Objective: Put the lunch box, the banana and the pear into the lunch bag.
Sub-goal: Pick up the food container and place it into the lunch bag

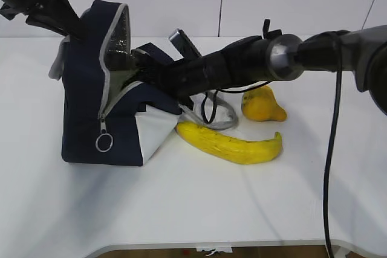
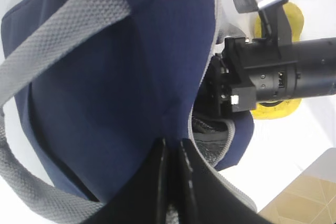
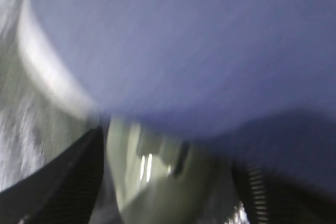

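The navy lunch bag (image 1: 84, 107) stands upright on the white table, mouth facing right. My left gripper (image 2: 170, 153) is shut on the bag's navy fabric and holds its top flap (image 1: 112, 28) up. My right arm (image 1: 242, 64) reaches into the opening, so its gripper is hidden in the exterior view. In the blurred right wrist view, the pale green lunch box (image 3: 152, 182) sits between the right gripper's (image 3: 168, 174) dark fingers under the navy fabric (image 3: 184, 40); contact is unclear. The banana (image 1: 233, 143) and the pear (image 1: 262, 106) lie on the table right of the bag.
A grey handle loop (image 1: 221, 119) of the bag trails on the table between bag and fruit. The zipper's ring pull (image 1: 104, 142) hangs at the bag's front. The table's front edge (image 1: 242, 247) runs along the bottom.
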